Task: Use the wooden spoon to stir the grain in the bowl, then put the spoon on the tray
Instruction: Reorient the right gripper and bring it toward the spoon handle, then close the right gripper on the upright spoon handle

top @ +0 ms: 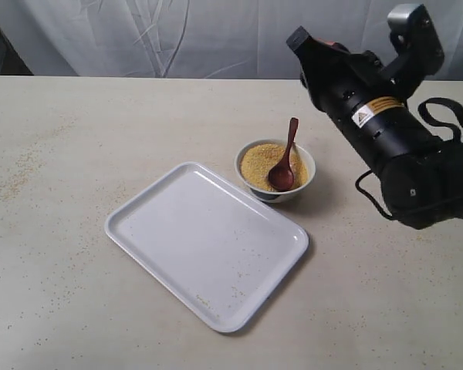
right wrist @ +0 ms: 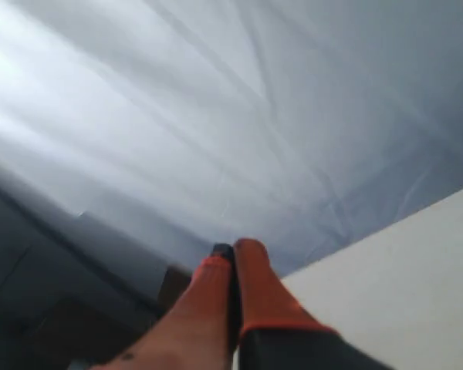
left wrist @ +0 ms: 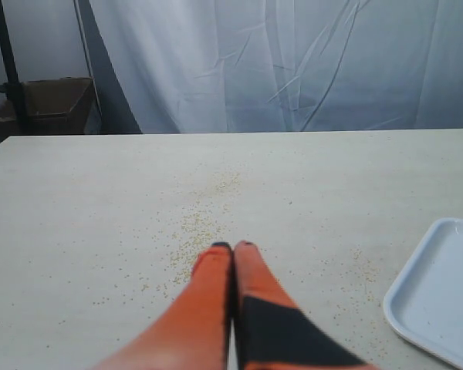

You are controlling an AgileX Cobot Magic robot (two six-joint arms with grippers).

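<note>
The small white bowl [top: 306,182] stands on the table just past the tray's far right corner, filled with yellow grain [top: 256,166]. The dark wooden spoon [top: 284,168] rests in it, round end in the grain and handle leaning up over the far rim. Nothing holds it. The large white tray [top: 208,239] lies flat beside the bowl, and its corner [left wrist: 440,293] shows in the left wrist view. My left gripper [left wrist: 233,247] is shut and empty, raised over the table to the left of the tray. My right gripper [right wrist: 233,250] is shut and empty, raised and pointing at the curtain.
The right arm [top: 370,116] hangs above and to the right of the bowl. Loose grains [left wrist: 201,223] are scattered over the table at the left, and a few lie on the tray. A white curtain [top: 177,35] backs the table. A brown box [left wrist: 50,104] sits beyond the far left corner.
</note>
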